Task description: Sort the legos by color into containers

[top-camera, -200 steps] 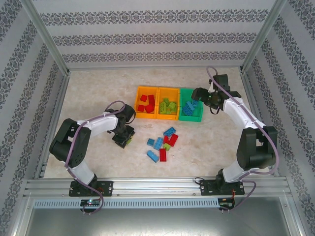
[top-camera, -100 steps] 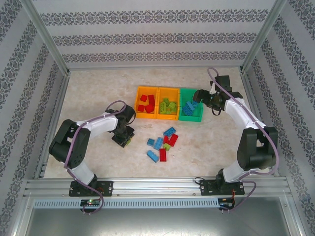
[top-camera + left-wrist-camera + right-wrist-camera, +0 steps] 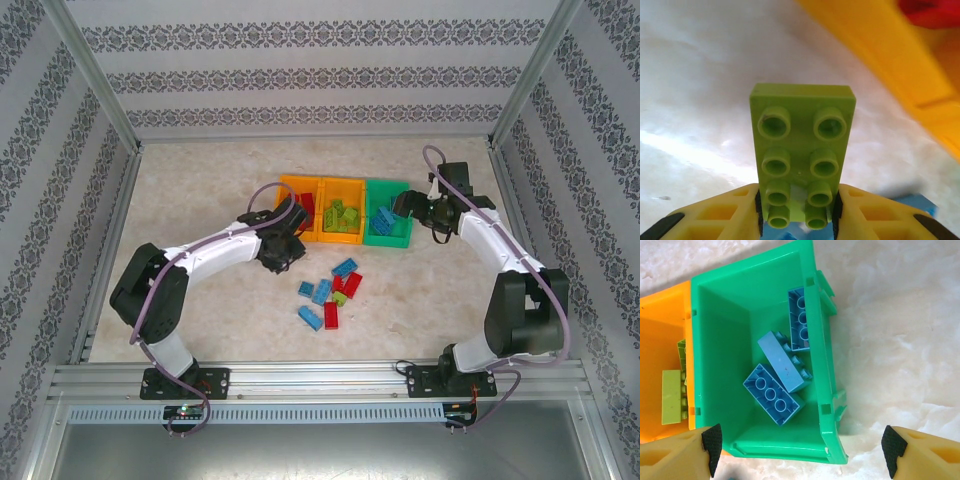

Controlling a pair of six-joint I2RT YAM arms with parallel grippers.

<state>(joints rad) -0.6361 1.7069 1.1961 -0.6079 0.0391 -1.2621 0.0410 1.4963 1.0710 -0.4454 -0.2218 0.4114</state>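
My left gripper (image 3: 283, 248) is shut on a lime green lego (image 3: 802, 145), held by its near end between the yellow fingers (image 3: 720, 220), studs facing the camera. It hovers just in front of the left orange container (image 3: 300, 180), whose wall (image 3: 900, 65) and a red lego (image 3: 935, 10) show in the left wrist view. Lime legos lie in the middle orange container (image 3: 343, 182). My right gripper (image 3: 405, 205) stands open above the green container (image 3: 715, 340), which holds three blue legos (image 3: 774, 401). Several loose blue, red and lime legos (image 3: 331, 292) lie on the table.
The three containers stand joined in a row at mid-table. The loose pile sits in front of them, between the two arms. Metal frame rails (image 3: 320, 375) and patterned walls bound the marble table (image 3: 190, 180); bare surface lies to the far left.
My left arm has swung right and forward from the table's left side to the front of the orange containers, carrying the lime lego. The right gripper has drifted slightly back.
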